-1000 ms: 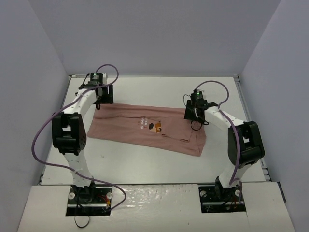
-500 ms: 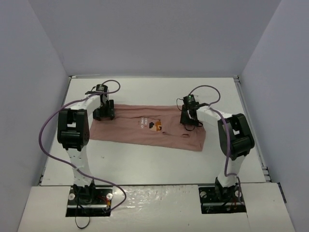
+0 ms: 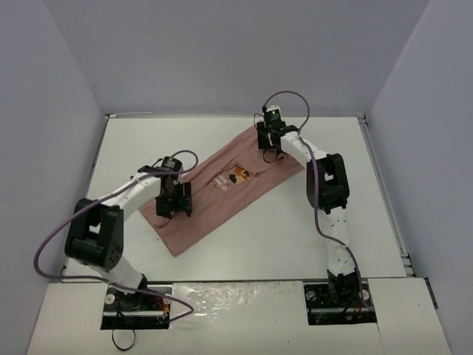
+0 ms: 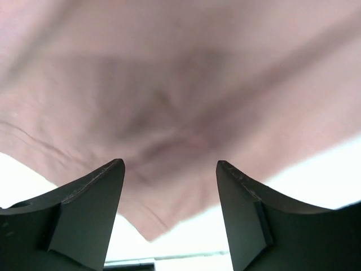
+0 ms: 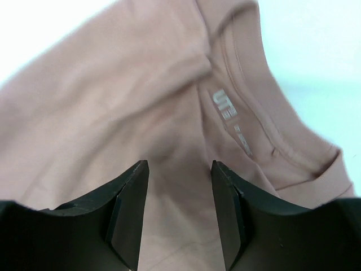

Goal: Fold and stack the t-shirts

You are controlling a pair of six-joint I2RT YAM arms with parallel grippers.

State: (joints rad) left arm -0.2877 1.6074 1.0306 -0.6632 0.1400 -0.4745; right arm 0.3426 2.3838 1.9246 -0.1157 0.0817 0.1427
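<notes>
We note the t-shirt [image 3: 222,194] lying diagonally across the bench [image 3: 355,222], left gripper [image 3: 173,209] spread over its near-left end, right gripper [image 3: 270,152] spread at the far collar [image 5: 265,121]; uneven pinches here risk bunching the cloth and a crooked fold

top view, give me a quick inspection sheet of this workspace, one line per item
surface: white table, no stains seen
job's things: one pink t-shirt, lying diagonally as a narrow strip, chest graphic up; no stack
clutter: nothing seen
hands: left hand fingers apart over the shirt's near end; right hand fingers apart over the collar
cables: purple left cable loops wide of its arm; purple right cable arches above the wrist
surroundings: plain grey walls on three sides
</notes>
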